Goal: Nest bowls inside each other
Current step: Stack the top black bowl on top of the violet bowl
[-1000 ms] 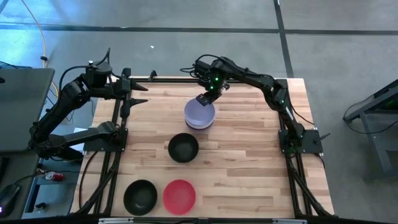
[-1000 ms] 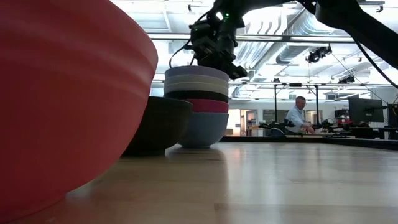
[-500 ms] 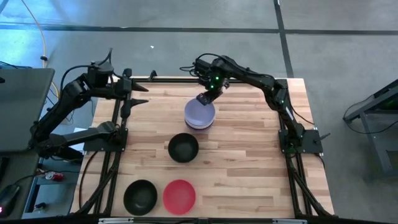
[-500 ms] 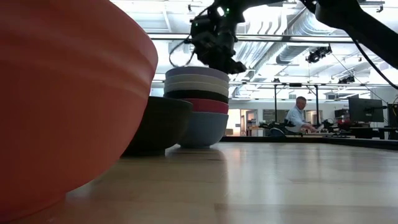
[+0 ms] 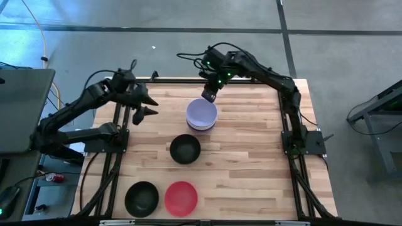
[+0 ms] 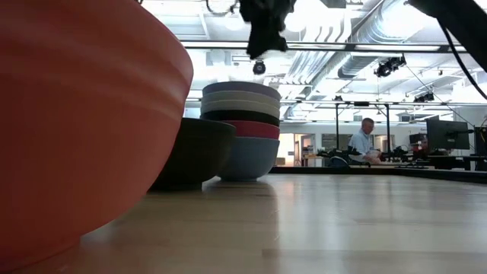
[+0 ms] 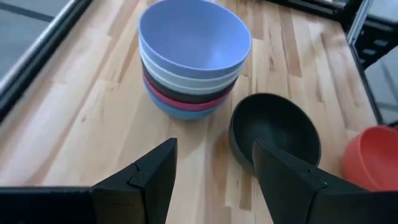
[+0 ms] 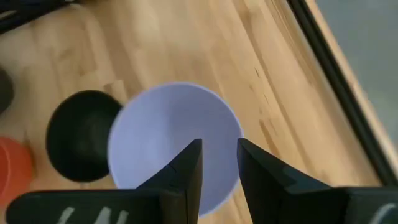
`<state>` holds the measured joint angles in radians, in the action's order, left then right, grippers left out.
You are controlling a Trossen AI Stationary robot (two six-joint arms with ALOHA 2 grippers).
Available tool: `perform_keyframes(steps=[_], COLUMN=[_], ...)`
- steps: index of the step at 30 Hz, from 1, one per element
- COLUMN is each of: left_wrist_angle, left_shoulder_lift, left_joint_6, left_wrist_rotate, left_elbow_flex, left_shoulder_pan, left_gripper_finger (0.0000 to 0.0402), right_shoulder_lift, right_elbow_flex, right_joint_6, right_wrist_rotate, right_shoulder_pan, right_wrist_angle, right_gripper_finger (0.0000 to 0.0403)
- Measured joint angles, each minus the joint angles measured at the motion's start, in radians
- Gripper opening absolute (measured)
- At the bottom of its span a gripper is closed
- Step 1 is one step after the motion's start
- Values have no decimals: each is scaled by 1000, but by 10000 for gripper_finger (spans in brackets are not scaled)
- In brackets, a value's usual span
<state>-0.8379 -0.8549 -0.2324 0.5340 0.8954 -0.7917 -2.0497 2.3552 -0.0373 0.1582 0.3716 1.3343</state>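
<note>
- Left side first: the left gripper [image 5: 143,105] hangs over the table's left edge, fingers [image 7: 152,180] spread wide with nothing between them, pointed toward the stack.
- Down at the near left of the wooden table [image 5: 251,163] sits a lone black bowl [image 5: 141,198], upright, and just beside it the red bowl [image 5: 181,197], so close to the low camera that it fills the left of that view [image 6: 76,122].
- Mid-table, a second black bowl [image 5: 185,149] stands alone, near the stack but apart from it; the left wrist view shows a gap of bare wood between them.
- And there's the stack of bowls [image 5: 201,115] toward the far side of the table: lavender bowl [image 7: 194,37] on top, then pale rims, a black one, a magenta bowl [image 6: 255,129], and a blue bowl [image 6: 251,158] at the bottom on the wood.
- Above its far rim, the right gripper [image 5: 208,95] hovers clear of the stack, jaws slightly apart, holding nothing; in the low view it hangs well above the top bowl.
- The surface is pale butcher-block planks in a black frame, on a grey concrete floor [image 5: 339,56].
- Beyond the table, a bright open room with ceiling ducts [image 6: 358,38], and on the right a seated person [image 6: 364,143] near a dark monitor [image 6: 447,135].
</note>
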Motion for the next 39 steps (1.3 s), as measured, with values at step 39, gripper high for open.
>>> perform_keyframes(steps=[39], left_wrist_angle=[238], left_shoulder_lift=[-500], left_joint_6=[386], left_wrist_rotate=[-310], left_elbow_flex=[-80], left_shoulder_pan=[464], left_gripper_finger=[197], right_shoulder_lift=[86], right_elbow_flex=[0], right_joint_6=[523], right_wrist_rotate=[114], right_shoulder_pan=[-183], right_wrist_angle=[-171], right_gripper_finger=[91])
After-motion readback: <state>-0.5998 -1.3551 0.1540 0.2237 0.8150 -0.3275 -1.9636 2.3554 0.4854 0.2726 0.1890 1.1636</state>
